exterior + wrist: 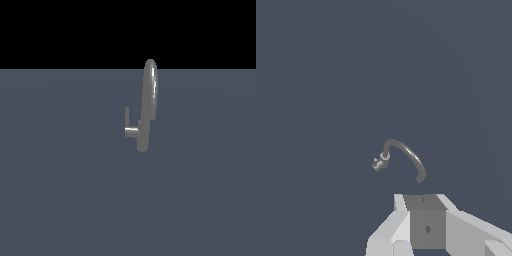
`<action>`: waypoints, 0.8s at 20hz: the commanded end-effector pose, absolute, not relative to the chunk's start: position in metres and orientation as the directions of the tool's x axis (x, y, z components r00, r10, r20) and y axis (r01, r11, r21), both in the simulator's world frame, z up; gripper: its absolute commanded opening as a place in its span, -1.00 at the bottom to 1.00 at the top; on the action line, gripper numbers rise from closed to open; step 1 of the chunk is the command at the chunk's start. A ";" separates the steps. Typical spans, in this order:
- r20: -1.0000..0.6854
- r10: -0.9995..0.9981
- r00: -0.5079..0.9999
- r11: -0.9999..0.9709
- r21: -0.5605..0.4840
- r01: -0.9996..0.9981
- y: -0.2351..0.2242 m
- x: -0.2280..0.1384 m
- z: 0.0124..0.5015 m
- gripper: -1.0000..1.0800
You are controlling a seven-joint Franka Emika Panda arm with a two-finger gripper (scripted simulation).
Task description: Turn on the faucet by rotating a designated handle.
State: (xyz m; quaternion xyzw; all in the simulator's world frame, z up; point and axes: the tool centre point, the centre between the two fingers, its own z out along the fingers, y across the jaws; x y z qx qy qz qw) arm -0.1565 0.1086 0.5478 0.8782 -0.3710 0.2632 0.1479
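Faucet [144, 134] sits just right of centre in the exterior frame, alone on the flat grey floor [60, 200]. Short upright body, tall narrow spout [150, 90] arching above it, top reaching just over the line where the floor meets the black background. Handle [128, 126] sticks out of the body toward the exterior view's left: short horizontal stub, then a slim bar turned straight up, apart from the spout.

My arm isn't in the exterior frame. In the wrist view I only see part of my gripper [426, 227] at the lower edge of the frame: pale grey housing, darker block in the middle. Fingertips aren't visible, so I can't tell if it's released or clenched. It's well apart from the faucet, touching nothing.

From the wrist view the faucet [401, 157] is small, slightly below centre, seen from above: spout reads as a curved arc, with the body and handle a small blob at its left end; too small to separate. Nothing stands between gripper and faucet, just bare floor
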 end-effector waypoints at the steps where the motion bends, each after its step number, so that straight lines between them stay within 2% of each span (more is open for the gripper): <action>1: 0.598 -0.590 0.543 -0.642 0.060 -0.764 0.115 -0.143 0.538 -1.00; 8: 0.655 -0.622 0.429 -0.531 0.050 -0.846 0.124 -0.100 0.498 -1.00; 16: 0.697 -0.647 0.310 -0.397 0.039 -0.917 0.117 -0.050 0.431 -1.00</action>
